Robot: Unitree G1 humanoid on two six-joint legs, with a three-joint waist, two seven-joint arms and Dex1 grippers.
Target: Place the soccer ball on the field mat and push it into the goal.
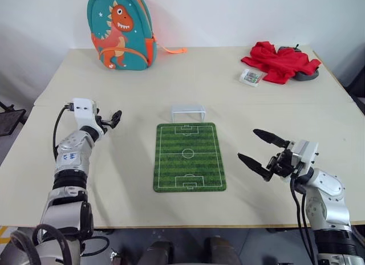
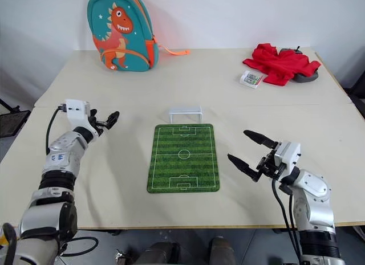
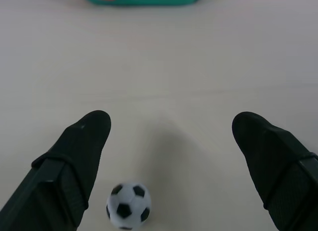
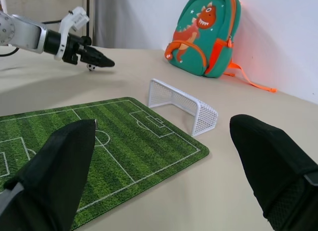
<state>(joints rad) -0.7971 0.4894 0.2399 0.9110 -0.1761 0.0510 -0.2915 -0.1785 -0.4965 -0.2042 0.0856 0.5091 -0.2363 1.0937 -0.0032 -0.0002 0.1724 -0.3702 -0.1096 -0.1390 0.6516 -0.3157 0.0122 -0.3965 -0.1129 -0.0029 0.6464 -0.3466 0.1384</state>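
Note:
The soccer ball (image 3: pixel 128 206), tiny, white with black patches, rests on the beige table between the spread black fingers of my left gripper (image 3: pixel 171 124), closer to one finger and not gripped. That left gripper (image 1: pixel 111 119) is open, low over the table, well left of the field mat (image 1: pixel 188 157). The green field mat lies flat at the table's middle. The small white goal (image 1: pixel 188 112) stands just past the mat's far end. My right gripper (image 1: pixel 248 144) hovers open and empty to the right of the mat, pointing toward it.
A teal dinosaur backpack (image 1: pixel 120 30) stands at the back left against the wall. A red cloth (image 1: pixel 279 61) over a dark object and a small packet (image 1: pixel 251 77) lie at the back right. The table's front edge runs just below the mat.

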